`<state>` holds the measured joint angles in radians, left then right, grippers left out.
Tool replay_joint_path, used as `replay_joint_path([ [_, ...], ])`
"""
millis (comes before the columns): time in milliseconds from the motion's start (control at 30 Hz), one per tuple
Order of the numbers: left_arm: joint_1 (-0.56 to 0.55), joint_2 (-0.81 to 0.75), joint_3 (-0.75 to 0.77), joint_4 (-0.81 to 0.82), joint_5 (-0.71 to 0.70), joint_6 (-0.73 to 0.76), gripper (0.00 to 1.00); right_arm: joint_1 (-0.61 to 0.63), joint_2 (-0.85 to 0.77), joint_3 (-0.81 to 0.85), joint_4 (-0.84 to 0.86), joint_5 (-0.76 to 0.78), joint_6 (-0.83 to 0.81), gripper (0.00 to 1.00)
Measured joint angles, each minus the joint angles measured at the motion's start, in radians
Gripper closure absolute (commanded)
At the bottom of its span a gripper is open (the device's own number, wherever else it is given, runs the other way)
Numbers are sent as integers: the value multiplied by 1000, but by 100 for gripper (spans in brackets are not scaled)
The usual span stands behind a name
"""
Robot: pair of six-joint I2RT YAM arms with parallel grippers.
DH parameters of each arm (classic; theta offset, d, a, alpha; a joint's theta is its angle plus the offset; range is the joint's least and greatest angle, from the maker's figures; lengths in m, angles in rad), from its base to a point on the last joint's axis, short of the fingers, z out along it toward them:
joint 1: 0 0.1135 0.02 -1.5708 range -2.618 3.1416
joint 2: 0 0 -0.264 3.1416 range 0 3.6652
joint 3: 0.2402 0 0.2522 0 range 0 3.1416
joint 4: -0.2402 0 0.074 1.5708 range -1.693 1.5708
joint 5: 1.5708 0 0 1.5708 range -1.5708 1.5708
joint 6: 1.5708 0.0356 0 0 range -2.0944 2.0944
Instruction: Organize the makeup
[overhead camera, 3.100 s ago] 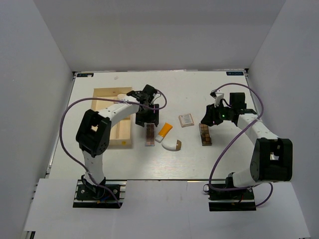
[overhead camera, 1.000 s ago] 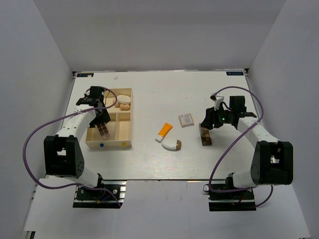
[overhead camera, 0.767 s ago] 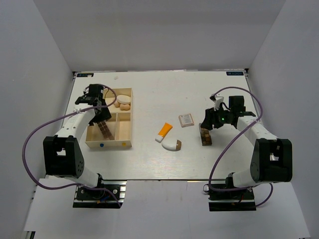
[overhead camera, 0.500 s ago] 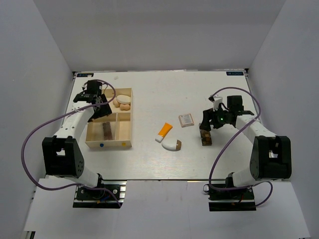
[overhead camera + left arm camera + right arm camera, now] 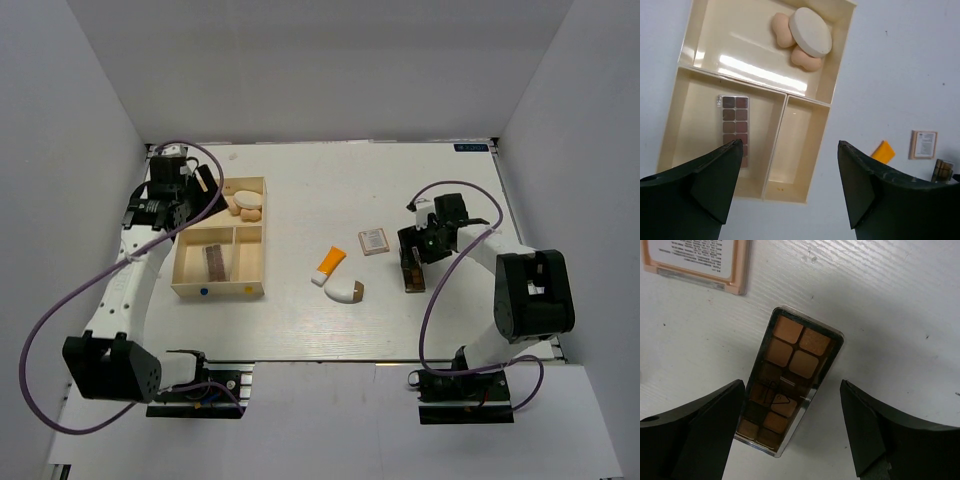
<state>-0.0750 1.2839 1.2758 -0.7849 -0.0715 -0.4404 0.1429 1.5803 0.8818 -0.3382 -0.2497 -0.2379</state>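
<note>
Left gripper point(image 5: 789, 144) hangs wide and empty over the tray point(image 5: 847, 47); one palette point(image 5: 733, 127) lies flat in its near-left slot, sorted I'd say; right gripper point(image 5: 791, 383) straddles the other palette point(image 5: 785, 405) on the right, jaws wide, probably lining up a grab.

Glossy smooth pale tray point(image 5: 730, 40), matt soft peach sponges point(image 5: 781, 31), shiny clear-lidded palette point(image 5: 790, 385), matt white table point(image 5: 900, 65)
</note>
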Motion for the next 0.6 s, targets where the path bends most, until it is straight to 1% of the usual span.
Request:
replay_joint_path([
  [133, 0, -71, -40, 14, 35, -28, 14, 38, 25, 0, 1, 64, 29, 21],
  [233, 0, -93, -60, 14, 44, -43, 14, 68, 32, 6, 5, 106, 51, 25],
  [433, 0, -114, -77, 14, 53, -65, 14, 115, 43, 8, 27, 193, 87, 42],
  [467, 0, -119, -78, 13, 53, -67, 14, 121, 43, 8, 29, 206, 96, 47],
  [533, 0, -133, -84, 15, 53, -73, 14, 130, 43, 8, 31, 224, 101, 52],
  [600, 0, -149, -93, 14, 53, -79, 14, 140, 43, 8, 34, 239, 104, 61],
])
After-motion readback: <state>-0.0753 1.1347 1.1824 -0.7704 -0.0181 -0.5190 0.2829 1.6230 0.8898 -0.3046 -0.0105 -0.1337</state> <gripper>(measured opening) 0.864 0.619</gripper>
